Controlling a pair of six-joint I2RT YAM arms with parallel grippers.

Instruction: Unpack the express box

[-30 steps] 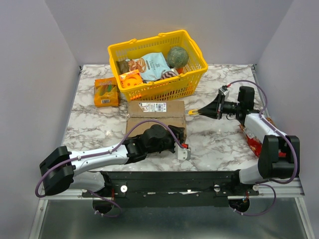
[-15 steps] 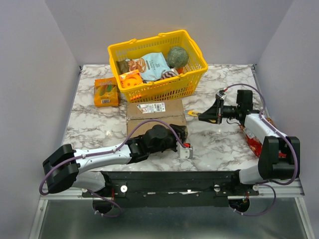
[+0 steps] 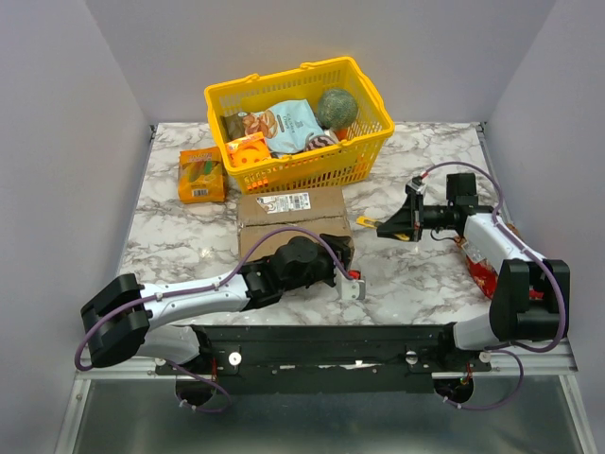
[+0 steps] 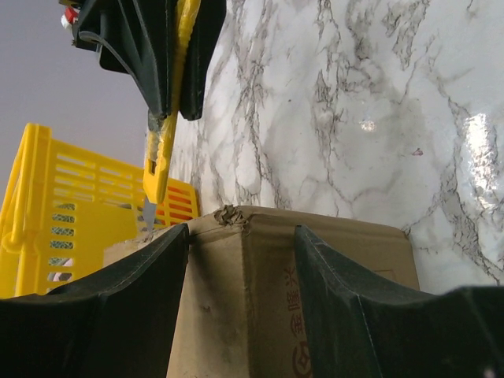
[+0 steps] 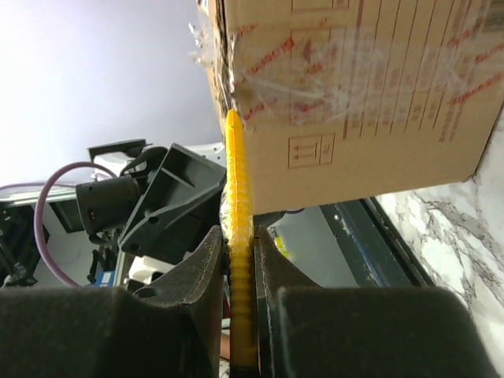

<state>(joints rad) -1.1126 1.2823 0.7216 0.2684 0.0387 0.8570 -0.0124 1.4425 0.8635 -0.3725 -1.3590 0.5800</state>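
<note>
Counted across the top view, left to right:
- one small orange box at upper left, flat on the marble table
- one yellow basket at upper centre, holding one blue-and-white snack bag, one round green item and one orange item, plus other packets too crowded to count
- one express box at centre, just below the basket, closed, white label facing up
- one yellow knife just right of it
- one red packet near the right edge, partly under the arm
- two arms, two claws

Left gripper, lower centre: part open around the near corner of the express box, cardboard between both fingers but not gripped. Hidden under its own wrist in the top view.

Right gripper, right of centre: squeezed tight on the yellow knife, handle sandwiched between the fingers. Tip aimed at the taped seam on the box's right end in the right wrist view; touching or just short, cannot tell.

Against a second ago:
- right gripper lower in the frame, knife tip at the same end of the box
- express box turned slightly, far edge now higher on the right than on the left
- left gripper's opening unchanged
- basket, small orange box and red packet unmoved
</note>
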